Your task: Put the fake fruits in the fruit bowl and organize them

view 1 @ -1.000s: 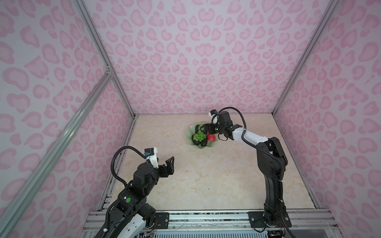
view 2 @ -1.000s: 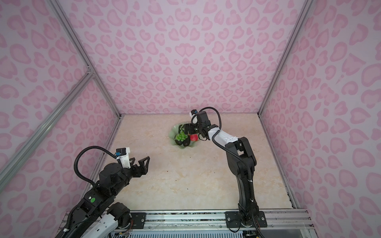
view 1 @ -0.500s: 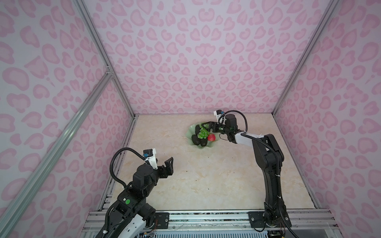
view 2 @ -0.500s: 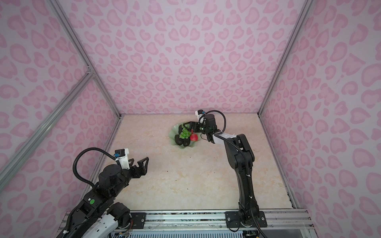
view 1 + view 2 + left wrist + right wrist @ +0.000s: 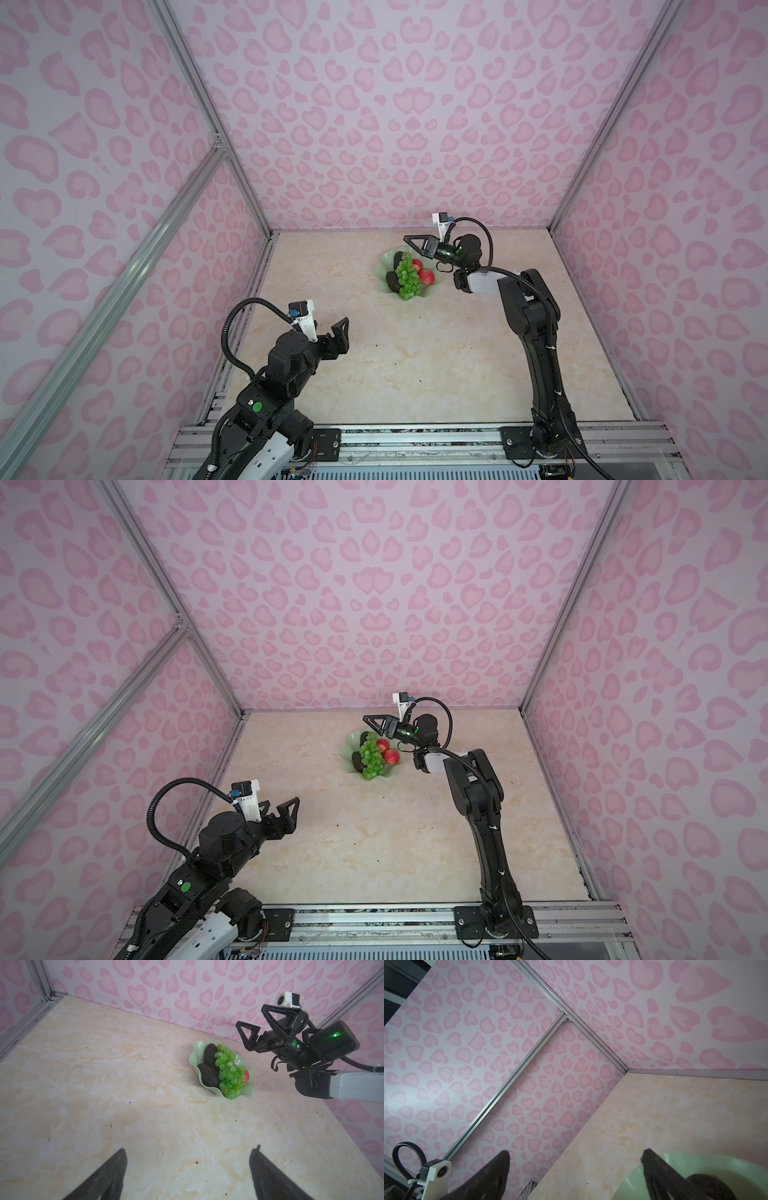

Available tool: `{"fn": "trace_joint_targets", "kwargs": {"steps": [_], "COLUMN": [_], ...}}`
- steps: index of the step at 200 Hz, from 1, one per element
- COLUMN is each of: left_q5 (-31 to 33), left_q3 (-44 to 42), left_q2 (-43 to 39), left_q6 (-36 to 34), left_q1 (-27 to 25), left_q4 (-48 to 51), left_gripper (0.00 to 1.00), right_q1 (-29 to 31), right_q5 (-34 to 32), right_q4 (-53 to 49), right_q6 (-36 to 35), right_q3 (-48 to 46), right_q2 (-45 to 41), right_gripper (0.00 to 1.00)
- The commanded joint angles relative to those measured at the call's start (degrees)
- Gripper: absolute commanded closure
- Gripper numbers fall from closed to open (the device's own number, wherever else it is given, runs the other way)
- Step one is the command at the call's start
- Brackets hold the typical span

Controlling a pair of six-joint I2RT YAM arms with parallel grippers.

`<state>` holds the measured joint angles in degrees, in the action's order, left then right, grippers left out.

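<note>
Scalloped mint fruit bowl [image 5: 383, 268] on marbled desk [image 5: 415, 353]; glossy grapes [image 5: 405, 279], rough dark avocados [image 5: 209, 1078], seemingly two red apples [image 5: 428, 276] inside; left tool [image 5: 190, 1149] open near-left; right tool [image 5: 576, 1151] open above bowl's far rim.

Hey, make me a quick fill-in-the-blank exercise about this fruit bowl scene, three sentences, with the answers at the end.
1. In the fruit bowl, the grapes lie between the dark avocados and the two ____ apples.
2. The right end effector hovers near the bowl with its jaws ____.
3. The left end effector, above the table, holds ____.

Answers: red; open; nothing.
</note>
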<state>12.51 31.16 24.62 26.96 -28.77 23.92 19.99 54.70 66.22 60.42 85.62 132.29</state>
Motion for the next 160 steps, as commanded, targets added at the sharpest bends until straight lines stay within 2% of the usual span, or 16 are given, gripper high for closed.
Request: {"fn": "trace_joint_targets", "kwargs": {"steps": [1, 19, 41, 53, 64, 91, 113, 136, 160], "left_q5": [3.80, 10.77, 22.59, 29.11, 30.42, 27.32, 19.25, 11.76, 6.02], "left_q3": [-0.31, -0.78, -3.26, -5.69, -8.18, -13.09, -20.35, -24.02, -26.02], "left_q2": [-0.10, 0.67, 2.75, 4.60, 6.73, 11.59, 13.39, 17.46, 27.63], "left_q6": [-1.15, -3.67, -10.22, -14.47, -17.74, -20.38, -21.82, -19.79, -19.36], "left_q1": [0.03, 0.03, 0.03, 0.27, 1.43, 7.49, 14.50, 22.93, 27.68], "left_q4": [-2.58, -5.90, -13.71, -20.72, -27.49, -36.31, -49.67, -57.30, -66.85], "left_gripper": [0.07, 0.05, 0.03, 0.02, 0.02, 0.02, 0.02, 0.02, 0.03], "right_q1": [-0.72, -1.09, -0.19, -0.14, -0.87, -1.19, -2.88, -6.56, -9.99], "right_q5": [-2.80, -7.51, -21.26, -28.69, -35.76, -54.49, -68.85, -74.56, -74.29], "right_q4": [-3.97, -23.72, -51.65, -60.92, -64.97, -61.61, -56.25, -53.47, -39.46], "right_q6": [-4.73, -19.79, -41.34, -46.26, -47.30, -51.39, -53.98, -54.78, -57.76], "right_q3": [-3.17, -5.39, -7.26, -9.28, -13.50, -31.97, -45.36, -52.57, -60.68], "right_q2": [-5.07, -14.67, -27.98, -33.92, -39.61, -56.71, -66.86, -69.70, -66.96], "right_gripper": [0.01, 0.01, 0.01, 0.01, 0.01, 0.01, 0.01, 0.01, 0.01]}}
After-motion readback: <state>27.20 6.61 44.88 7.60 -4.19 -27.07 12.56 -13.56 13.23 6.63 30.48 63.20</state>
